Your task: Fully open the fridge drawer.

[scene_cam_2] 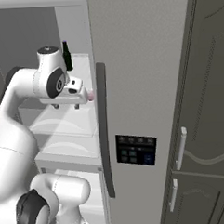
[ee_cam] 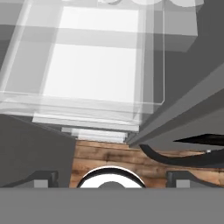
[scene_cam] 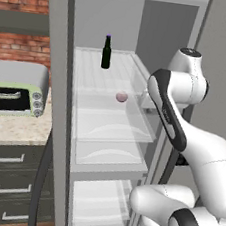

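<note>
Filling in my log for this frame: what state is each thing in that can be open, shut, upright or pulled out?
Fridge door: swung open.
Fridge drawer: pulled partly out past the drawer below it.
Lower clear drawer: further in than the one above.
Dark bottle: upright on the clear shelf.
Toaster oven: door shut.
Cabinet drawers: shut.
Gripper: fingertips apart, holding nothing, looking down over the drawers.

We saw a red brick wall (scene_cam: 21,2) behind a speckled stone counter (scene_cam: 12,129) carrying a grey toaster oven (scene_cam: 14,89) — dark grey cabinet drawers (scene_cam: 6,171) with silver handles sat below. Right of the fridge stood a dark panelled door (scene_cam_2: 203,127), and beneath lay a wooden floor (ee_cam: 109,155).
</note>
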{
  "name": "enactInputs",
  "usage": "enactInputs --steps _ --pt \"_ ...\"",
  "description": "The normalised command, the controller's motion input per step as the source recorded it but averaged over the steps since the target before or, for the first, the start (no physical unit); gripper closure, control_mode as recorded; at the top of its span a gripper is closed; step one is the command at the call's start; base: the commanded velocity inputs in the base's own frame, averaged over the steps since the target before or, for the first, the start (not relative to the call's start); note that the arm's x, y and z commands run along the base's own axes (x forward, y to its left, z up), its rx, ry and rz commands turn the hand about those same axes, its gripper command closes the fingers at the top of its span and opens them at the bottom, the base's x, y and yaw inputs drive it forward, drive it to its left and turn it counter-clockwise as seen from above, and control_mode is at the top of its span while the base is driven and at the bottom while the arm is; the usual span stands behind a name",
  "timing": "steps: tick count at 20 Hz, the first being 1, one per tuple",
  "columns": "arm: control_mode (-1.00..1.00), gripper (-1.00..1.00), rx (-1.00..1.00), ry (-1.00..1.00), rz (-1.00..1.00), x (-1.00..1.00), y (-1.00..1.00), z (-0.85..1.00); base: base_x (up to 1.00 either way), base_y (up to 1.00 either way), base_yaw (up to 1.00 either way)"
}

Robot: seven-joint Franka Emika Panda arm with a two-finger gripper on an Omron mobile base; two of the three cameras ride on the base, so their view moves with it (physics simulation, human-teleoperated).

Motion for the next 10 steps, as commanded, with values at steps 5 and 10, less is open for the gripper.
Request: enactInputs --steps 5,10 --pt "-1.00 -1.00 0.00 0.00 0.00 -0.23 0.00 -0.02 0.00 0.00 0.00" --pt "-1.00 -1.00 0.00 0.00 0.00 -0.19 0.00 -0.04 0.00 0.00 0.00"
